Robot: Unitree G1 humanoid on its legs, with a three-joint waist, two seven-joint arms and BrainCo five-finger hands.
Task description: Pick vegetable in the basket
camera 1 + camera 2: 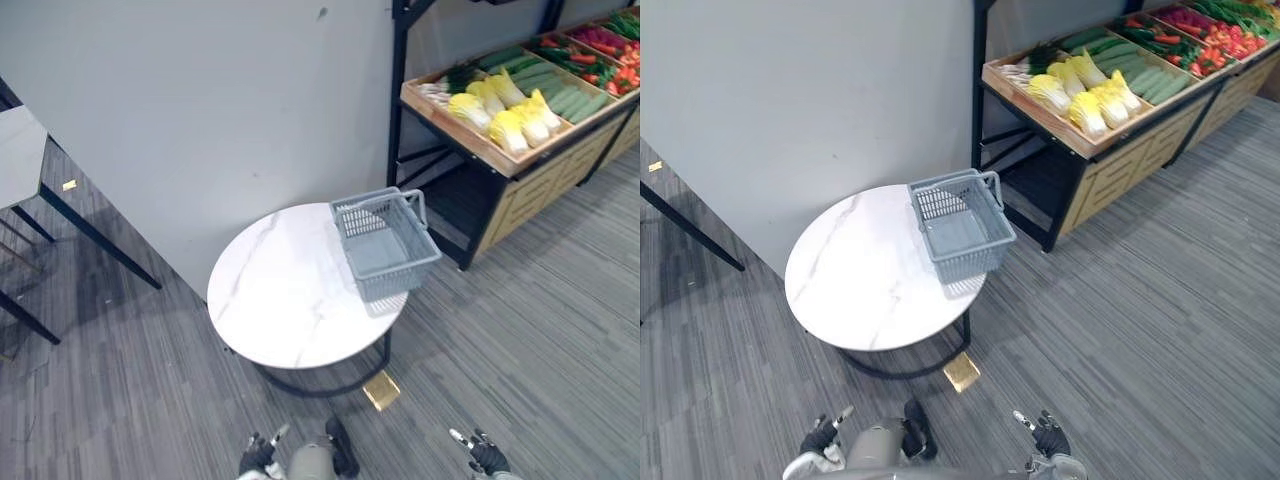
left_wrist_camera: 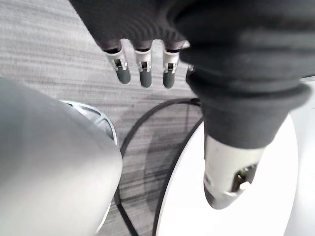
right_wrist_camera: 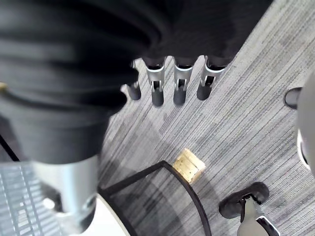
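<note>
Above table height, the left hand (image 1: 262,457) and right hand (image 1: 487,457) hang with fingers straight, slightly apart, holding nothing. Beyond them, one round white table (image 1: 285,300) bears one empty grey mesh basket (image 1: 398,277) at its right edge. Farthest off, roughly six pale yellow cabbages (image 1: 512,128) lie in a wooden rack (image 1: 470,142).

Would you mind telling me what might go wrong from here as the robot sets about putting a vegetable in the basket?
1. The basket sits at the rim of the table, apparently overhanging toward the shelf; a nudge or a dropped vegetable could tip it off.
2. The left hand and right hand hang above table height and open, far from the cabbages on the shelf; stepping closer, the robot may bump the table.
</note>
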